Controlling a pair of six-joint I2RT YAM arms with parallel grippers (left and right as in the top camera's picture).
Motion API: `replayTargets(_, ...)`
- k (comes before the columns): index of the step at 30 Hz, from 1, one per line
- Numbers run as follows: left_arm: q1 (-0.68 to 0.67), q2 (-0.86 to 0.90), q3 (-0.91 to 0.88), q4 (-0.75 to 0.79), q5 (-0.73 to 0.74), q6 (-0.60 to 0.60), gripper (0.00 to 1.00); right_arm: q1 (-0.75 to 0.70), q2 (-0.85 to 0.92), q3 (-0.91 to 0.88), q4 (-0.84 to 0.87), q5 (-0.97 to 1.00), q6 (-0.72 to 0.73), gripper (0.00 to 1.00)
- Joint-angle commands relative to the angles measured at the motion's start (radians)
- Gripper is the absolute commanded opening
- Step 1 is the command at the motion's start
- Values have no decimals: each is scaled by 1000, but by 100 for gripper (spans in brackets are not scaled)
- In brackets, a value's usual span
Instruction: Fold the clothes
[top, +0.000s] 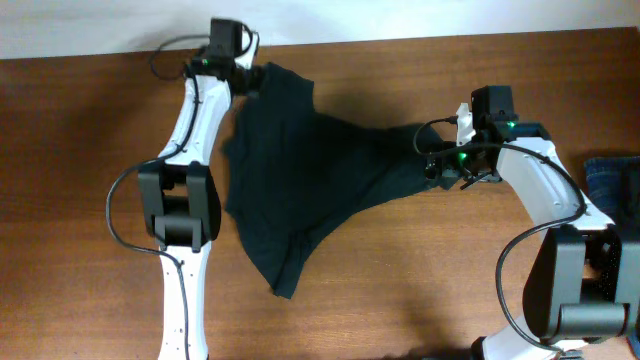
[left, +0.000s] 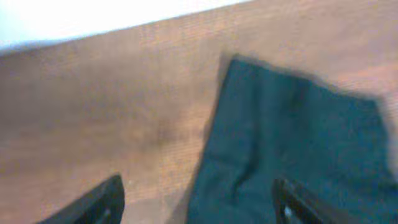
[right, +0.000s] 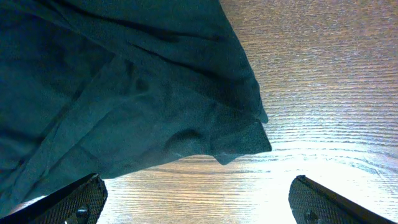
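Black T-shirt (top: 290, 170) lies rumpled, not yet folded; left gripper (left: 198, 191) and right gripper (right: 196, 185) gape empty, so the next move likely needs fresh edge grips.

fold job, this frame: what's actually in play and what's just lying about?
In play:
- black T-shirt, lying crumpled on the table
- left pincer, open over the shirt's far corner
- right pincer, open over the shirt's edge

Lying about:
- blue bin, at the picture's edge beside the right arm, apart from the shirt
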Motion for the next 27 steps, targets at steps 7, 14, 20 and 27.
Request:
replayTargets(7,-59,-18,204,-472,58,-142,83,0,7,-8,1,-71,3,99)
replayTargets(14,-86,-18,193,-671,59,-142,85,27,11,-8,39,-137,5,99)
replayTargets(20,-93,-18,151,-708,59,-143,85,106,46,-8,123,-135,126,91)
replayTargets(27,-90,-17,75,-637,59,-142,85,170,121,-8,193,41,400,84)
